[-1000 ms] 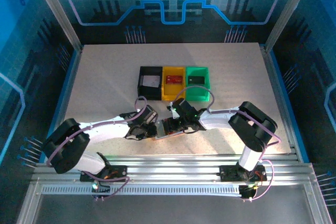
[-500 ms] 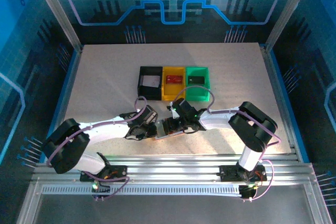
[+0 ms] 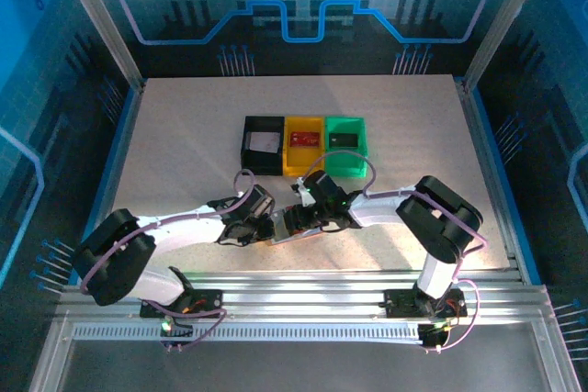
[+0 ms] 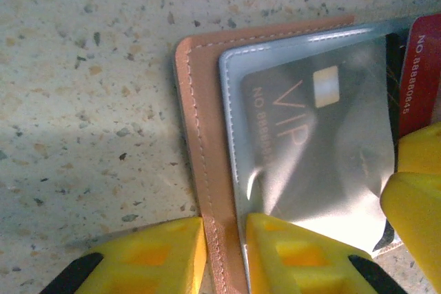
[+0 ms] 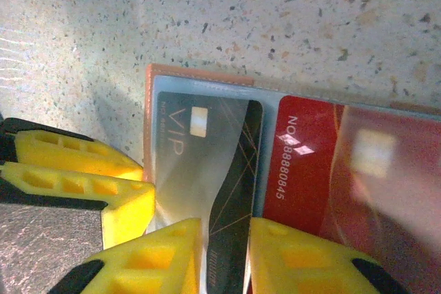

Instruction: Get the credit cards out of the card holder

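Left pincer [image 4: 224, 249] pinches card holder [image 4: 207, 135] holding black card [image 4: 310, 142], red card [image 4: 420, 67].

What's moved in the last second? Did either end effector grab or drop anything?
The right arm shifted slightly left, elbow drawing in; nothing was visibly taken or let go. Unchanged: the left end effector sits astride the card holder's edge, the right end effector astride the black card, and the red card is in its pocket.
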`<state>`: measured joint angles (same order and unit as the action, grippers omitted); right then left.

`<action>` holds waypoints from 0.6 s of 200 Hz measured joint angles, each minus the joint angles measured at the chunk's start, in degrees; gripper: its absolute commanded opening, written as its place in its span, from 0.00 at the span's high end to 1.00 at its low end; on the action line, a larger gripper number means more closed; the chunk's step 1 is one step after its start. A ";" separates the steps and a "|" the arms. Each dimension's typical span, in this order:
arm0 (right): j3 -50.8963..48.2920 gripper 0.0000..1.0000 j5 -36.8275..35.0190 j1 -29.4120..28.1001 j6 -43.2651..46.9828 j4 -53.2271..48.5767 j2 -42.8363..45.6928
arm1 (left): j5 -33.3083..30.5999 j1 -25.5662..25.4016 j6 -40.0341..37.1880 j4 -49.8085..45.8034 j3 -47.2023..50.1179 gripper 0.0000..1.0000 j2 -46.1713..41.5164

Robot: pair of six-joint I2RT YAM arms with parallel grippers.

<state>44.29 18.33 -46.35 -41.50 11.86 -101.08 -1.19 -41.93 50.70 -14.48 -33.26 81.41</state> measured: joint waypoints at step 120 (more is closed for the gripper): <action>-5.01 0.86 4.92 1.81 -0.55 10.16 -0.09 | 0.20 0.11 0.39 0.50 0.46 0.77 -0.02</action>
<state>39.29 23.24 -44.53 -42.04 22.02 -101.16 -0.99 -41.82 51.09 -13.98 -32.80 81.38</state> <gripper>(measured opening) 0.145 0.229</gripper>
